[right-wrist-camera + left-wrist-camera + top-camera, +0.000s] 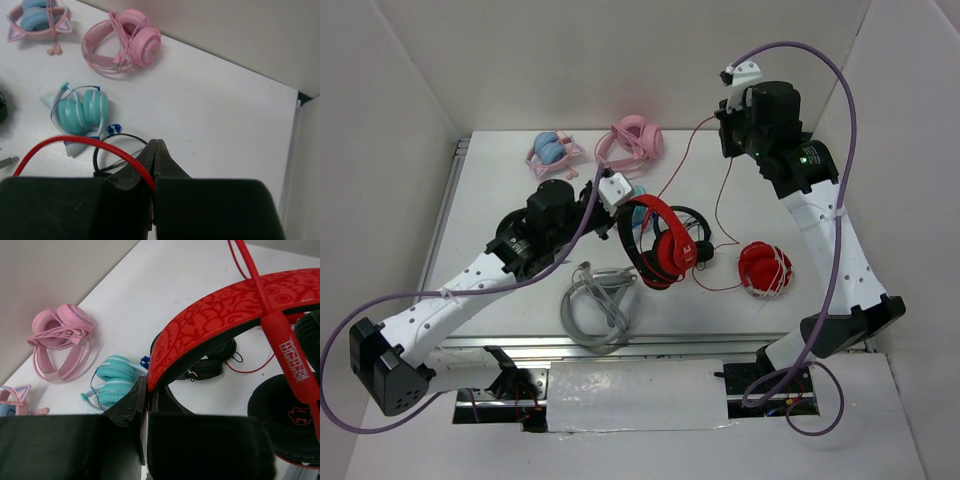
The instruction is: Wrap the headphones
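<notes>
Mostly red headphones point(665, 250), patterned headband point(225, 310), thin cable point(75, 140).

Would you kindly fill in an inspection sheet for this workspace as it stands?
Surface: white table; no spills seen.
Job's things: headphones, held by the headband at mid-table.
Clutter: pink pair, cat-ear pair, teal pair, black pair, small red pair and grey pair.
Grippers: left tool shut on the headband; right tool raised, shut on the red cable.
Cables: red cable runs from the headphones up to the right tool; purple arm cables loop in the air.
Surroundings: white walls on three sides.
</notes>
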